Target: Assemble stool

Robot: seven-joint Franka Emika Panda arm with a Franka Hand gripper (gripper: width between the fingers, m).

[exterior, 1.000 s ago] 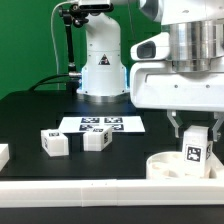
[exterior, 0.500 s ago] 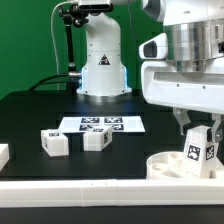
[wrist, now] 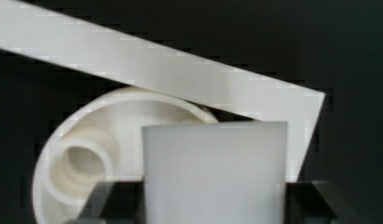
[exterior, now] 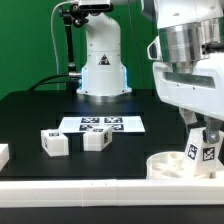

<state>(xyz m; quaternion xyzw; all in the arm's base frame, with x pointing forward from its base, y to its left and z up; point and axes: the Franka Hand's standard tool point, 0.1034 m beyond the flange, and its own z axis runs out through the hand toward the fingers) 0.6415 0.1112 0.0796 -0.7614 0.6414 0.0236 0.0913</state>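
My gripper (exterior: 204, 140) is shut on a white stool leg (exterior: 206, 152) with a marker tag and holds it tilted with its lower end on the round disc seat (exterior: 170, 166) at the front on the exterior view's right. In the wrist view the held leg (wrist: 214, 170) fills the space between my dark fingers (wrist: 120, 200), with the seat (wrist: 99, 150) and its screw hole right beside it. Two more legs, one (exterior: 54, 143) and the other (exterior: 96, 139), stand on the black table in front of the marker board (exterior: 100, 124).
A white border rail (exterior: 80, 190) runs along the table's front edge and also shows in the wrist view (wrist: 170, 70). A small white piece (exterior: 3, 154) sits at the exterior view's left edge. The arm's base (exterior: 100, 60) stands behind the marker board.
My gripper has turned with the leg almost in place and has tilted, so the leg now leans over the seat's right part.
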